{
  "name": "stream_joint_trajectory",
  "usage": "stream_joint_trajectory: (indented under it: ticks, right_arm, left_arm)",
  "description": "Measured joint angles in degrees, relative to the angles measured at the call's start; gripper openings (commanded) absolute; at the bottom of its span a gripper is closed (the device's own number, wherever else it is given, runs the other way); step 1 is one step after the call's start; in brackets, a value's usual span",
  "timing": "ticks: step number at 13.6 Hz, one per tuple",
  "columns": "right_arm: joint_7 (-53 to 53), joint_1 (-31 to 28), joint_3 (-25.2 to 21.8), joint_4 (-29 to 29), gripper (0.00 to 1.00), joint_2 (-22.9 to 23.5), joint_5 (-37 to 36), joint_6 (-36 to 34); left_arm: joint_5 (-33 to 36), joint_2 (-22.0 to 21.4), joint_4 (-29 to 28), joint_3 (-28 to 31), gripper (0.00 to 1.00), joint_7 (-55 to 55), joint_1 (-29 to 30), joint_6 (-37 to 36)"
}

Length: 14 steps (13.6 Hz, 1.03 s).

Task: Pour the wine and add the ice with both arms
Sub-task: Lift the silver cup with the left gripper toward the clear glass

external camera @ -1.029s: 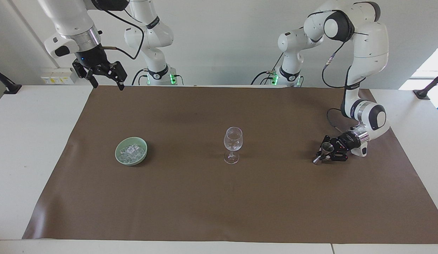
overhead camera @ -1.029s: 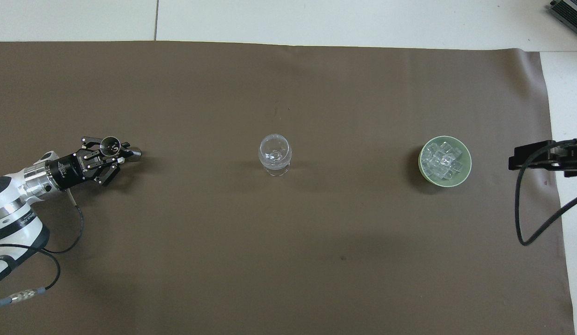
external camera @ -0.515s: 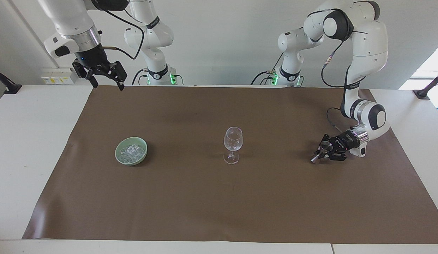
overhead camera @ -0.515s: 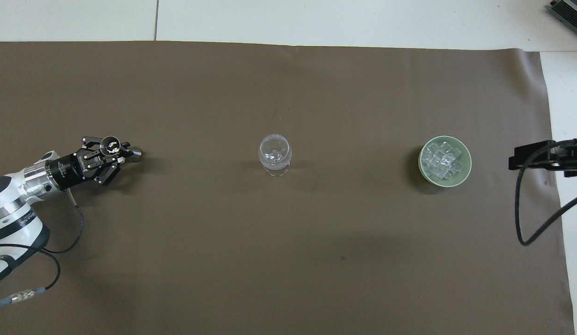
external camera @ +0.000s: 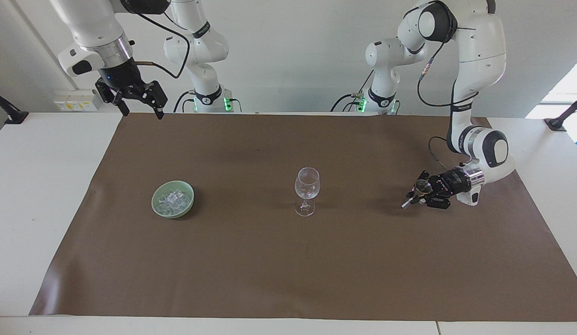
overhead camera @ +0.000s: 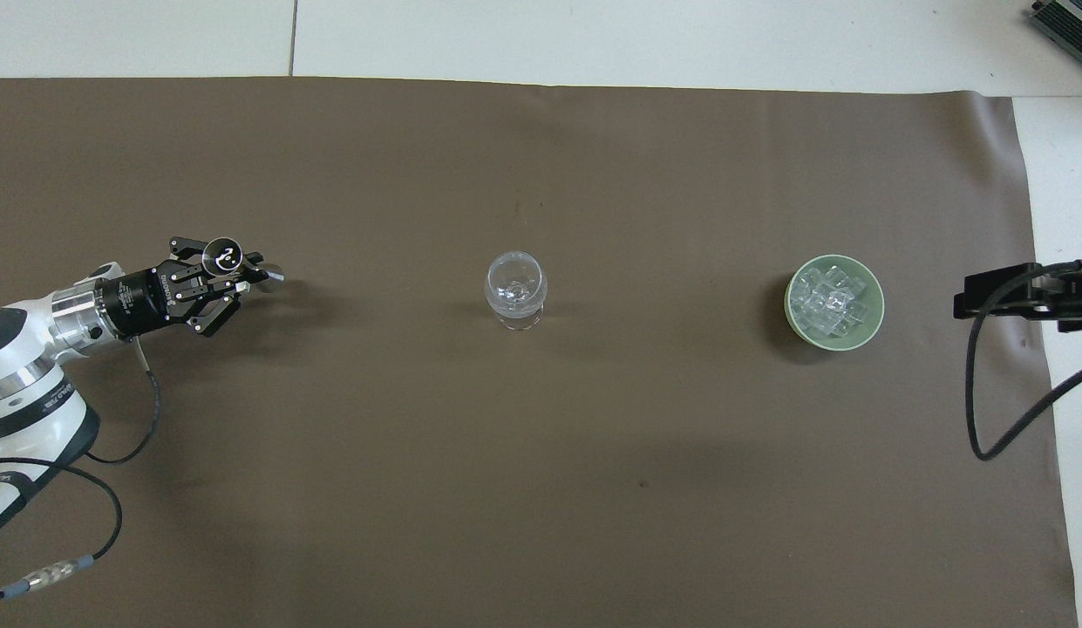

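An empty clear wine glass (external camera: 307, 188) (overhead camera: 515, 288) stands upright mid-mat. Toward the right arm's end, a green bowl (external camera: 154, 204) (overhead camera: 790, 305) holds the ice (external camera: 173, 200) (overhead camera: 833, 301). My left gripper (external camera: 422, 193) (overhead camera: 234, 274) is shut on a small metal jigger (external camera: 424, 186) (overhead camera: 220, 255), held tilted just above the mat toward the left arm's end, level with the glass. No wine shows; I cannot see inside the jigger well enough to tell. My right gripper (external camera: 144, 111) hangs open and empty, high over the mat's end edge by its own base.
A brown mat (external camera: 288, 270) (overhead camera: 541, 488) covers most of the white table (external camera: 42, 186). The right arm's black cable (overhead camera: 976, 384) loops over the mat's edge beside the bowl. A black clamp (external camera: 560, 122) sits at the table's corner.
The left gripper has lifted the jigger off the mat and carried it a little toward the glass. The right arm has stayed still.
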Motion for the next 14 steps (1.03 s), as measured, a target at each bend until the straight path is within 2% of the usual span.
stream_joint_trajectory:
  ticks: [9,14]
  right_arm:
    - [0.0,0.0,0.0,0.0,1.00,0.0,0.0,0.0]
    - [0.0,0.0,0.0,0.0,1.00,0.0,0.0,0.0]
  left_arm:
    - [0.0,-6.0,-1.6,0.0,0.00,-5.2,-5.0,4.3]
    - [0.0,-8.3,-1.6,-0.1,0.00,-6.3,-9.8,8.6]
